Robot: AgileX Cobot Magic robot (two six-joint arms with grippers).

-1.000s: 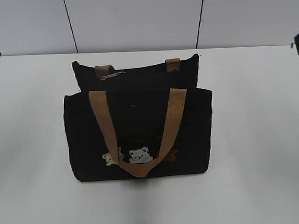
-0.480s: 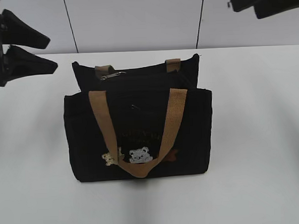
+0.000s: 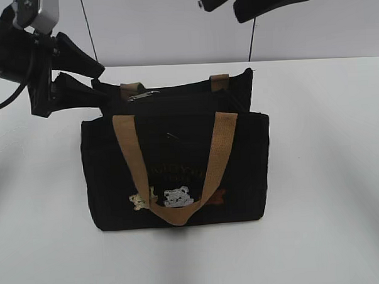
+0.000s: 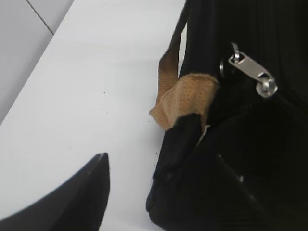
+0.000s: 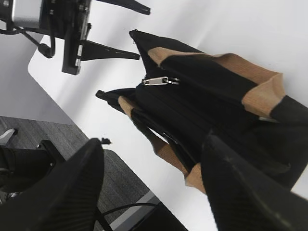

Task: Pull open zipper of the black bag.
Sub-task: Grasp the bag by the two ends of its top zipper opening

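Over on the left, the left gripper [image 3: 86, 80] sits at the bag's upper left corner, jaws spread apart and holding nothing, one finger angled above the other, their tips right at the edge of the fabric; whether they actually touch it cannot be told from the exterior view. The left wrist view puts one dark finger [image 4: 72, 202] low over the white table [image 4: 96, 72], with the bag's corner just beside it and nothing pinched between. Centre stage, the black bag [image 3: 176, 171] stands upright on the table [image 3: 329, 173], its front tan handle [image 3: 176, 161] drooping down across the front panel over the small bear patches [image 3: 177, 197]. Along the top edge runs the zipper [image 3: 175, 92], and its silver pull tab [image 3: 142, 95] lies flat near the left end of that line, just beside the rear handle's left stub. The left wrist view shows that tab [image 4: 250, 72] up close, lying on black cloth, free of any finger. Moving right, the right gripper [image 3: 234, 3] hangs high above the bag's right half, well clear of it, jaws parted and empty. From the right wrist view, its two dark fingers [image 5: 72, 192] frame the bag below, and the tab [image 5: 161, 81] shows between them, far off.
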